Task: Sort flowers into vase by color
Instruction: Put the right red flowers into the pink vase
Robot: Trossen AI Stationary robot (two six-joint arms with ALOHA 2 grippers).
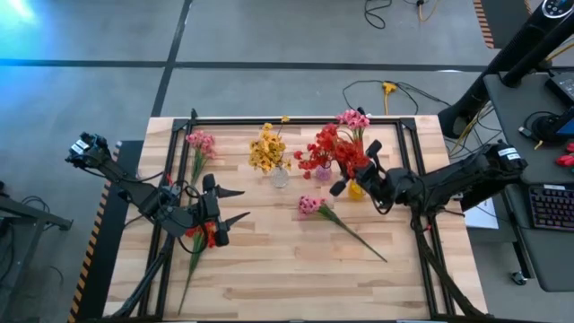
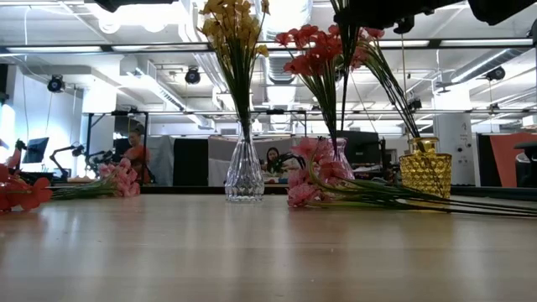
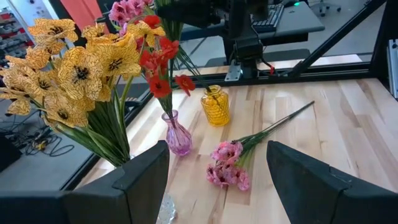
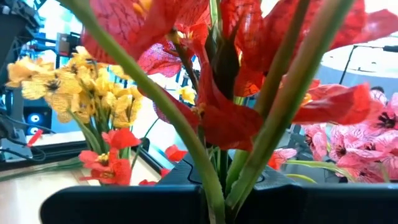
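My right gripper [image 1: 345,182] pinches red sprig [image 4: 230,81] stems at the vases; left gripper [image 1: 235,205] spread over another red sprig [image 1: 203,235]. Light, floppy; I'd grab mid-stem.

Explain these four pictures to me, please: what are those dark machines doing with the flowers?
They are two robot arms sorting fake flowers into vases by colour. One picture looks down from above, one looks level across the table, and two come from cameras on the arms' wrists. The left pincer is open beside a loose red sprig. The right pincer is shut on a held red sprig near the pink vase. A pink sprig and a second pink sprig lie loose.
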